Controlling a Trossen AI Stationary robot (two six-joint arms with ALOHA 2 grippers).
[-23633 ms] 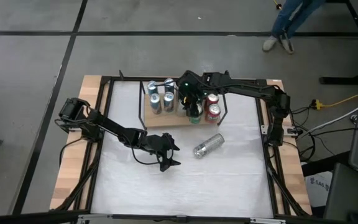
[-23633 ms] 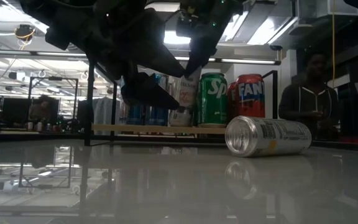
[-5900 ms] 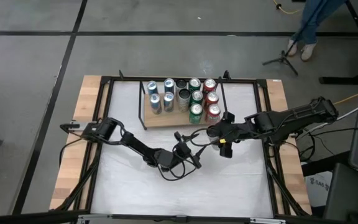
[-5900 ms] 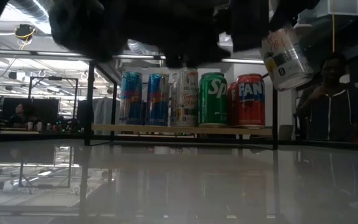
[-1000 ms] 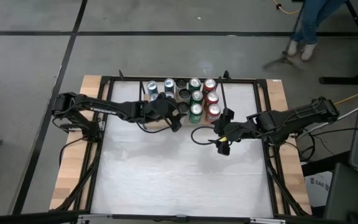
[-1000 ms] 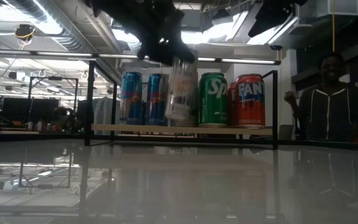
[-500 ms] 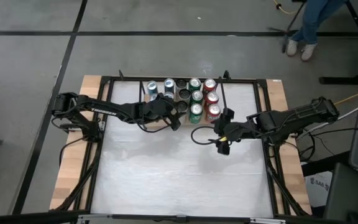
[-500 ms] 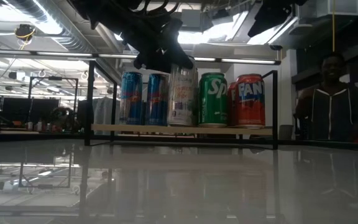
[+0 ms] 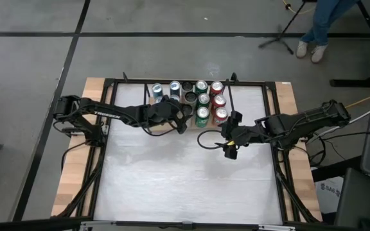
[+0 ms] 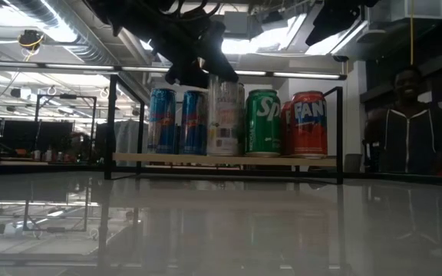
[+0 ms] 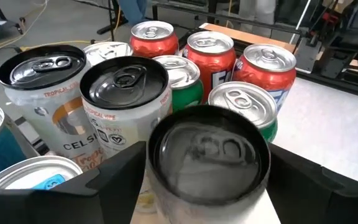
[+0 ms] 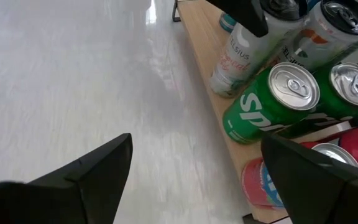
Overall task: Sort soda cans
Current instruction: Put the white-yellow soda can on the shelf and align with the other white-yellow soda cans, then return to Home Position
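Several soda cans stand on their bases in rows on a wooden tray [image 10: 282, 159] at the table's far middle: blue-and-silver [image 10: 163, 121], silver [image 11: 42, 93], green [image 10: 262, 123] and red [image 10: 308, 124]. My left gripper [image 9: 180, 117] holds a silver can [image 10: 225, 115] at the tray's near edge, next to the green can. My right gripper [image 9: 229, 142] is open and empty over the bare table, right of the tray's near corner; it also shows in its wrist view [image 12: 194, 180]. My left gripper pinches the silver can between its two fingers, one on each side of the can's upper wall [image 11: 157, 180] just under the rim. The fingers slant down from the table's left and near side. The can stands upright, its base level with the other cans on the tray.
A black metal frame [image 9: 108, 128] runs around the table and over the tray. White tabletop [image 9: 185, 179] lies open on the near side. A person [image 10: 405, 123] stands beyond the table in the low view; the same person's legs [image 9: 317, 25] show at the far right.
My left gripper has moved up and brought the silver can to the tray, and the can has gone from lying on its side to upright, so it now stands in line with the other cans at the tray's near edge. My right arm has moved and opened its gripper wider.
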